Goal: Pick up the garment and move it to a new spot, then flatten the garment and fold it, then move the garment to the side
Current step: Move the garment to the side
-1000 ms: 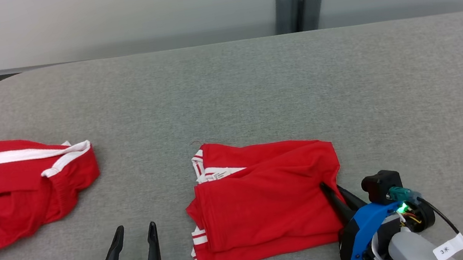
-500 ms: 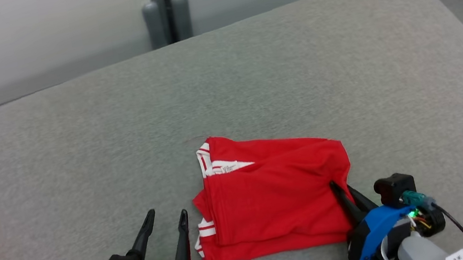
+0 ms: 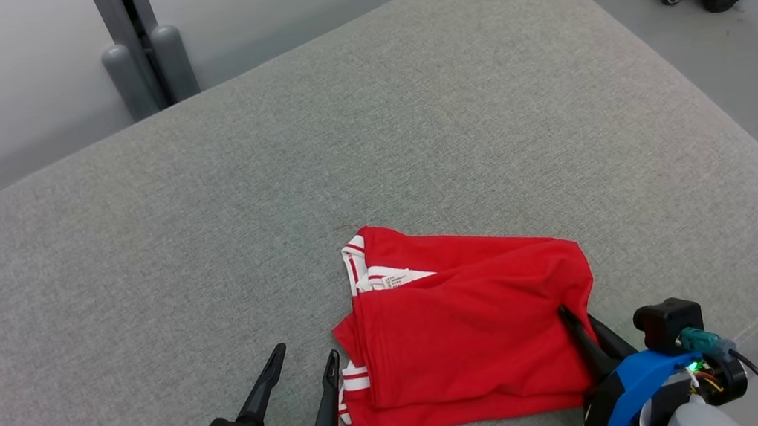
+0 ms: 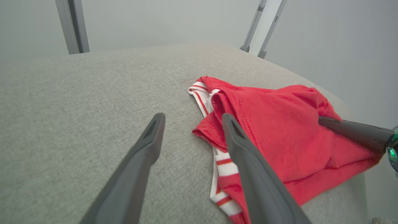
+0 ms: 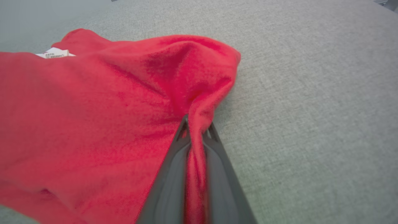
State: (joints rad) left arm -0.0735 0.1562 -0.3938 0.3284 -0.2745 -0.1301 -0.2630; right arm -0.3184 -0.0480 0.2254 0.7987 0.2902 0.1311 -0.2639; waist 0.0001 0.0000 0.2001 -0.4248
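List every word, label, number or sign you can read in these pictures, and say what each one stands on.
White sewn-in label at the far left corner of the folded red garment: a few lines of tiny dark print, too small and blurred to read in the head view and the right wrist view.
No other writing, brand mark or number can be read.

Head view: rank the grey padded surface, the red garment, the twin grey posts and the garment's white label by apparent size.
1. grey padded surface
2. red garment
3. twin grey posts, which stand farther back, so their true size is unsure
4. white label
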